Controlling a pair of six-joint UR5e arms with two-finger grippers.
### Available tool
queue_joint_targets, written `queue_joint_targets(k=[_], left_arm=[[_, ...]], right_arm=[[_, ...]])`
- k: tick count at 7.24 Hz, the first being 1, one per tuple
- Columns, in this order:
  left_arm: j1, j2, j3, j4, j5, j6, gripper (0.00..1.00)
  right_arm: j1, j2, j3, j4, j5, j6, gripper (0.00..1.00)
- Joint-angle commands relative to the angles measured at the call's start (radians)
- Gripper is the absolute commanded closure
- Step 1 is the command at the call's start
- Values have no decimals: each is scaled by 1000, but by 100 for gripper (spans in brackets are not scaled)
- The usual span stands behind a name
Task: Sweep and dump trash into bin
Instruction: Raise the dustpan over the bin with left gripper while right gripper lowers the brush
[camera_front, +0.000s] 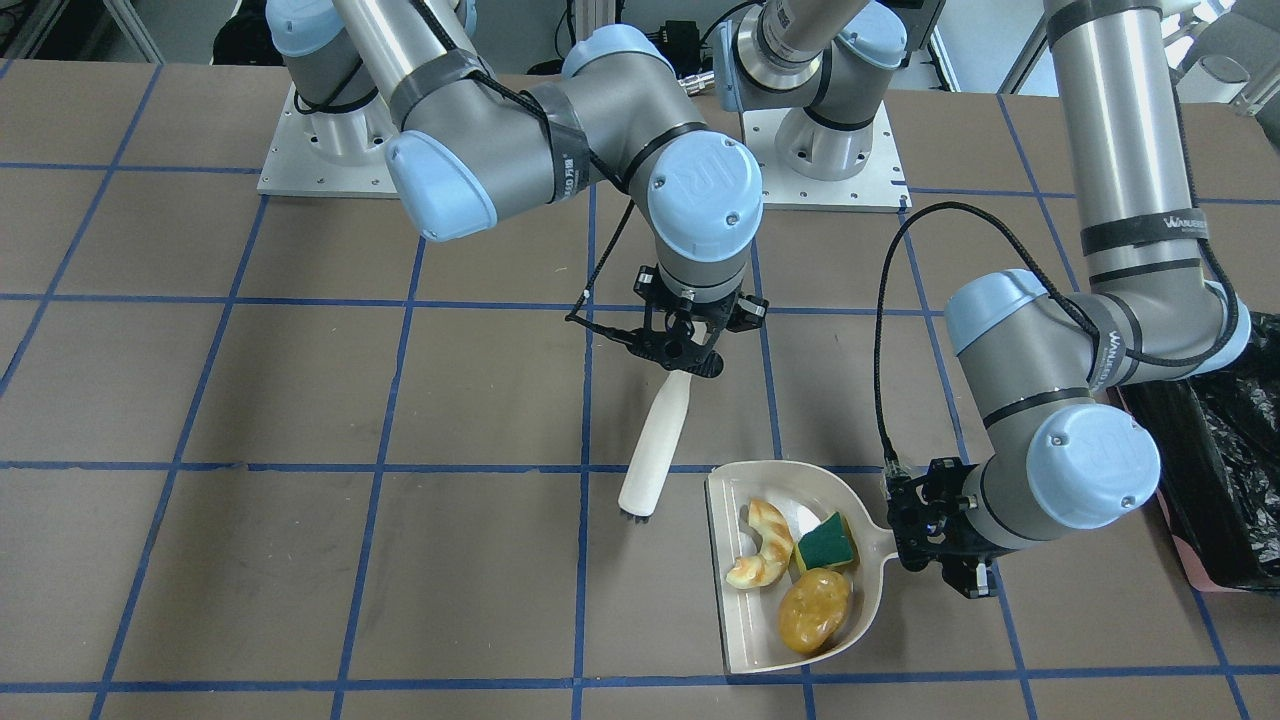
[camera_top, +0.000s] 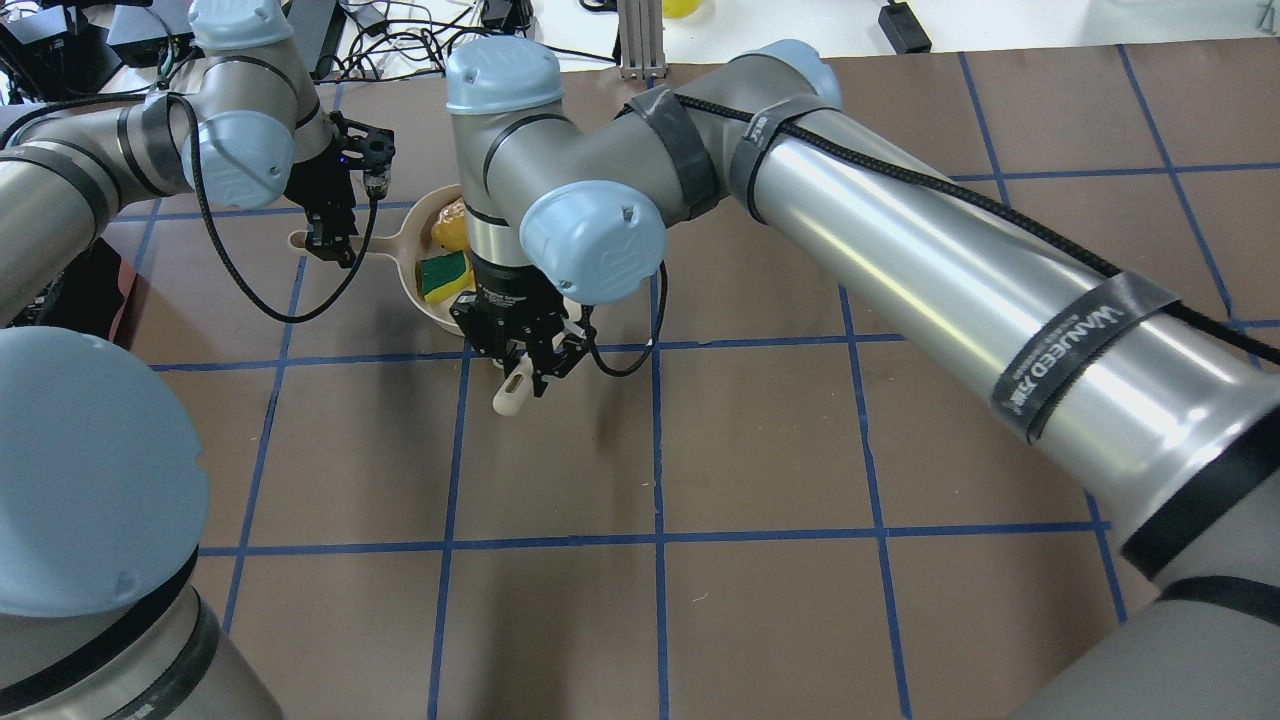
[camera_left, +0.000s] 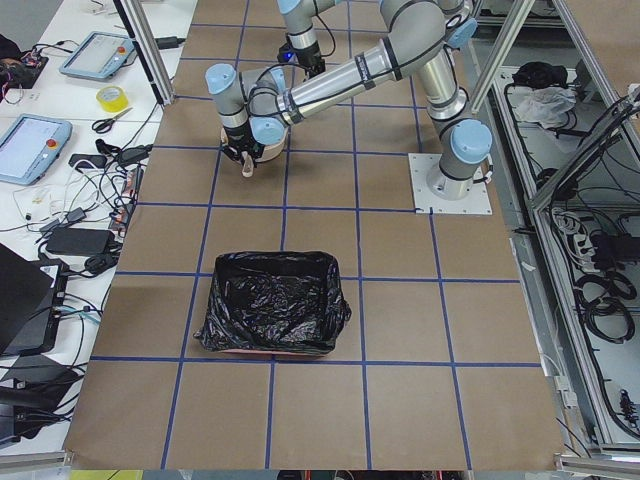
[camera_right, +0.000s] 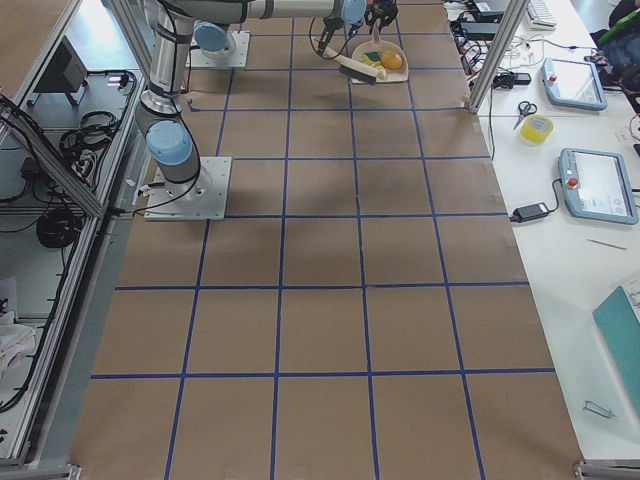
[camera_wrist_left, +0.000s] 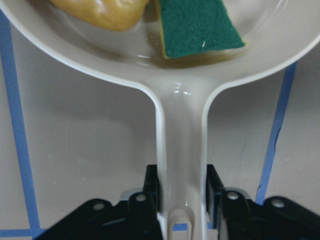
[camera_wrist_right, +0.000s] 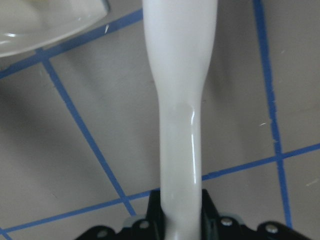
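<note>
The trash lies in a cream dustpan (camera_front: 745, 640): a yellow-brown lump (camera_front: 815, 610), an orange-cream peel (camera_front: 760, 560) and a green sponge wedge (camera_front: 828, 543). My left gripper (camera_front: 935, 535) is shut on the dustpan's handle (camera_wrist_left: 182, 150), with the sponge (camera_wrist_left: 197, 25) and lump (camera_wrist_left: 100, 12) just ahead in the wrist view. My right gripper (camera_front: 685, 350) is shut on a cream brush (camera_front: 655, 440), whose bristle end is held above the table beside the pan's open edge. The bin (camera_left: 270, 315), pink-sided with a black bag, stands beyond my left arm (camera_front: 1235, 450).
The brown table carries a blue tape grid (camera_front: 380, 465). Both arm bases sit on metal plates (camera_front: 825, 190) at the robot's side. Tablets, cables and tape lie on a white bench (camera_left: 60, 150) past the table's edge.
</note>
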Motion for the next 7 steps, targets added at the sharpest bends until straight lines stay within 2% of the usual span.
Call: queue_joint_targets(k=[1, 3, 5, 7], left_arm=[[24, 7, 10, 0, -15, 2, 100], [115, 24, 17, -5, -75, 57, 100], [200, 36, 51, -17, -75, 212, 100], [319, 43, 137, -124, -75, 374, 100]], right_arm=[[-105, -90, 33, 61, -111, -192, 100], [-220, -193, 108, 56, -167, -440, 100], [-338, -247, 193, 47, -216, -553, 100], [-487, -263, 270, -11, -227, -733, 100]])
